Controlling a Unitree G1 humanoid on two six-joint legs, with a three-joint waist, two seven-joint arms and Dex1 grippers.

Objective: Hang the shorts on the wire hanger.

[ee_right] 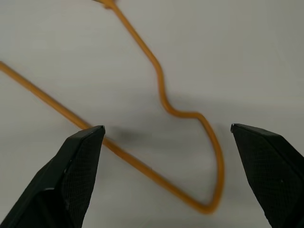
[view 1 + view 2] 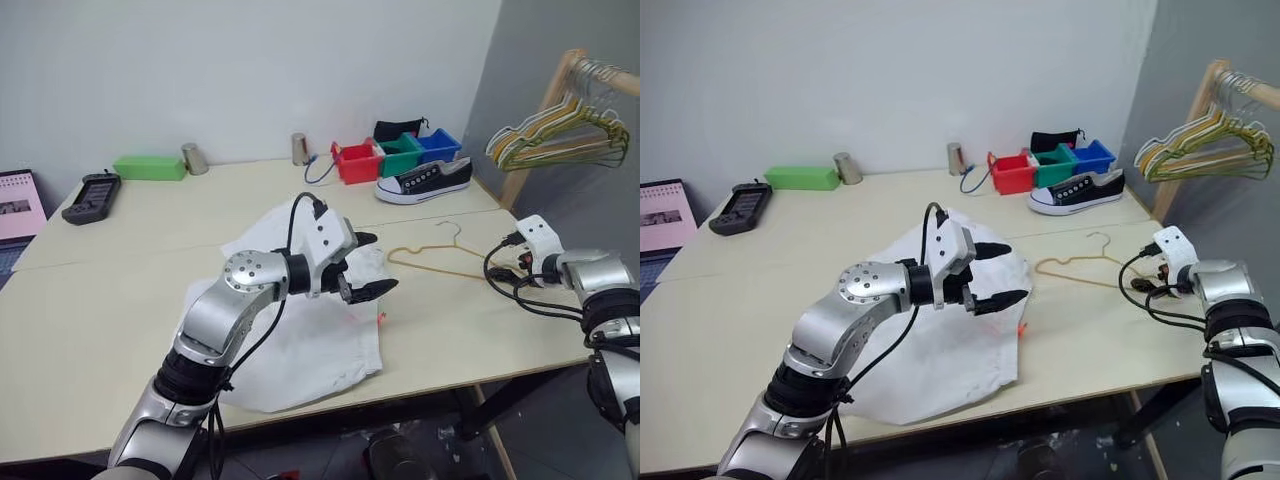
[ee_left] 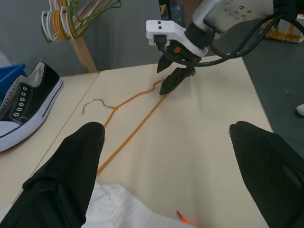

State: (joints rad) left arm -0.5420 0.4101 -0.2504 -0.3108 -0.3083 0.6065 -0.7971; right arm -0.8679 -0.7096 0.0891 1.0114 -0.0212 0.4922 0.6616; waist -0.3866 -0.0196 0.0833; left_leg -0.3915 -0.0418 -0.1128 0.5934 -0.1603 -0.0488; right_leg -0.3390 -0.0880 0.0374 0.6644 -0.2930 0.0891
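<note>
R tool (image 3: 175, 80) is hovering, fingers spread, over thin yellowish-tan wire hanger (image 2: 440, 262), lining up a grab; L tool (image 2: 368, 265) is waiting released above baggy white shorts (image 2: 320, 350).

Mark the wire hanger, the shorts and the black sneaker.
wire hanger (image 2: 432, 262), left eye view, lower wire.
shorts (image 2: 310, 345), left eye view, flat white fabric.
black sneaker (image 2: 425, 181), left eye view, side canvas.

The left claw (image 2: 367, 265) is held wide open, pointing rightward; the right claw (image 3: 172, 80) is angled downward, spread open.
</note>
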